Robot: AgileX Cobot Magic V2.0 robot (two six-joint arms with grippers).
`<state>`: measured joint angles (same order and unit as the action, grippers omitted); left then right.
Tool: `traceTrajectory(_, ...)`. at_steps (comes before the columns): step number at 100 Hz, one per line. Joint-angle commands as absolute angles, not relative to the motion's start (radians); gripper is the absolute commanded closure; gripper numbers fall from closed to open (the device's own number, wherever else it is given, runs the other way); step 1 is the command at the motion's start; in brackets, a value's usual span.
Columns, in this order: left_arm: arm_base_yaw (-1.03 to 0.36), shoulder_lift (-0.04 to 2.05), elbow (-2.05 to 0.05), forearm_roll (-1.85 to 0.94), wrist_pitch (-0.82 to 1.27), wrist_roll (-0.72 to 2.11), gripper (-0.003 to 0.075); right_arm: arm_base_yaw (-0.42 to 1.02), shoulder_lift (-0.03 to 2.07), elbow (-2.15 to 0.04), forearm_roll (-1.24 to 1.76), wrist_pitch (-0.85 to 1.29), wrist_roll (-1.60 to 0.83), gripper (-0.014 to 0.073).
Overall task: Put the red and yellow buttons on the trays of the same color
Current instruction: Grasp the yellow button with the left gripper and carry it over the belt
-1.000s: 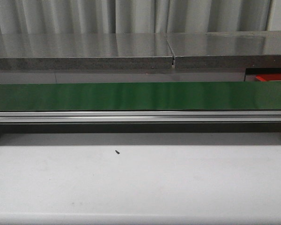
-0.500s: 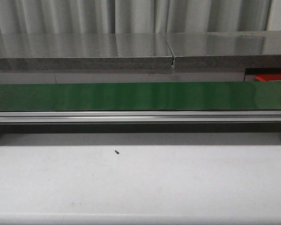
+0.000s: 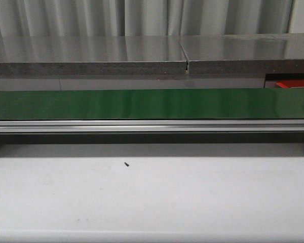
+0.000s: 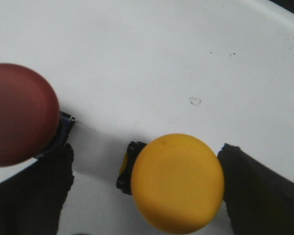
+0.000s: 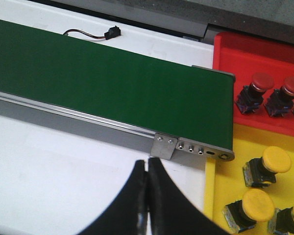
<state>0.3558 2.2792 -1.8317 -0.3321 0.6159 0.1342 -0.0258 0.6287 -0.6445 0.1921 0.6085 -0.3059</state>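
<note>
1. Straddling a yellow button [image 4: 177, 182], the left gripper [image 4: 144, 188] has its two dark fingers [image 4: 32, 196] spread wide; the cap sits between them, nearer one finger than the other, on the white table [image 4: 152, 54]; neither finger visibly touches it.
2. Just beside, a red button [image 4: 18, 114] stands on the same surface, partly above the other finger and outside the gap; the two buttons are near but apart.
3. The relation that counts: the yellow cap lies inside the open jaws and seen nearly from above, so the button's axis runs roughly along the camera's line of sight; a straight closing should catch its body, judging from the black base [image 4: 127, 165] peeking out beneath.
4. The left arm is clearly the nearer one; the right gripper [image 5: 147, 196] hangs with its fingertips pressed together, holding nothing, above bare table just short of the green conveyor belt [image 5: 103, 83].
5. The right wrist view shows the goals past the belt's end: a red tray [image 5: 235, 51] holding red buttons, and a yellow tray [image 5: 220, 191] touching it, holding yellow ones; so the sorting looks well under way.
6. The front view shows belt, table and a bit of the red tray; no arm or button appears there.
7. Risk, as I judge it: the off-centre cap may be nudged sideways toward the red button as the fingers close.
</note>
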Motion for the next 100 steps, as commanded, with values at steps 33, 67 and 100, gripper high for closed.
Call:
traceTrajectory(33, 0.357, 2.193, -1.879, -0.357, 0.598, 0.169, 0.0724, -0.031, 0.626, -0.67, 0.193, 0.532, -0.304, 0.0692)
traceTrajectory(67, 0.355, 2.013, -1.879, -0.357, 0.763, 0.185, 0.0739, -0.031, 0.626, -0.67, 0.193, 0.532, -0.304, 0.0692)
traceTrajectory(100, 0.319, 1.706, -1.565, -0.359, 0.667, 0.219, 0.0739, -0.031, 0.626, -0.67, 0.193, 0.532, -0.304, 0.0692)
